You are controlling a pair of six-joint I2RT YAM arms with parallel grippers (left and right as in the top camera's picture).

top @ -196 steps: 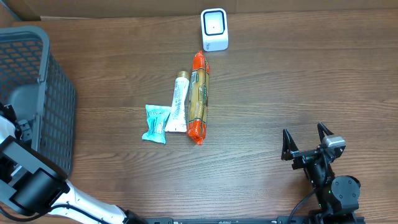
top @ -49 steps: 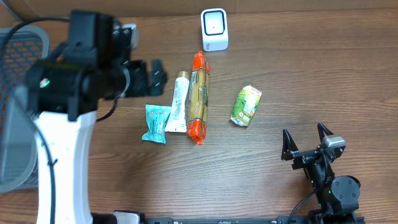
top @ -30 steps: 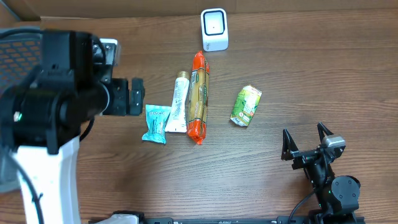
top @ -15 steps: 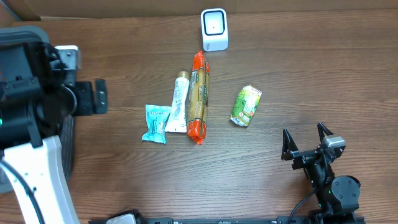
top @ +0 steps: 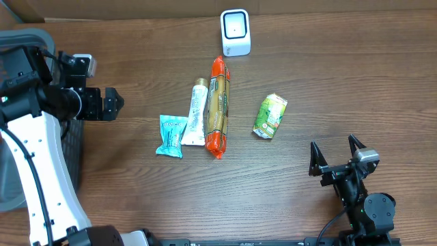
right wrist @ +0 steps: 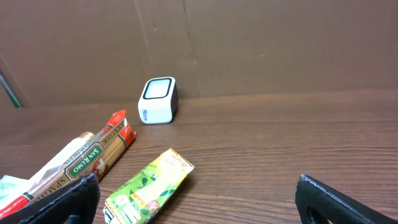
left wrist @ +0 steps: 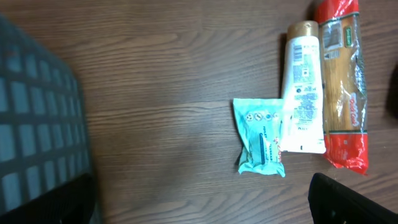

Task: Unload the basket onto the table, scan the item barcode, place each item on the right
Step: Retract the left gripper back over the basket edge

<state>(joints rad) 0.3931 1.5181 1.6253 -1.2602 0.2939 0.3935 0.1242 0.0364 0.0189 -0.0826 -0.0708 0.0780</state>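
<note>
**Edges, arm and blur hide parts of the scene**

From overhead, the left arm [top: 37, 147] covers much of the basket [top: 74, 154], which also runs off the left edge. Print on the packs is too small to read.

In the left wrist view, the top edge clips the spaghetti pack [left wrist: 341, 87]. The basket is a blur, and the left hand [left wrist: 186, 202] shows only dark stubs at the bottom corners.

In the right wrist view, the bottom edge cuts the green pouch [right wrist: 149, 190]. The teal packet [right wrist: 5, 184] is a mere sliver, and the right hand [right wrist: 198, 200] shows only its tips.

You view the brown wooden table [top: 355, 82] from above; left wrist looks down, apparently nearer; right wrist sits low, level. All share the red-ended spaghetti packet [top: 218, 106].
</note>
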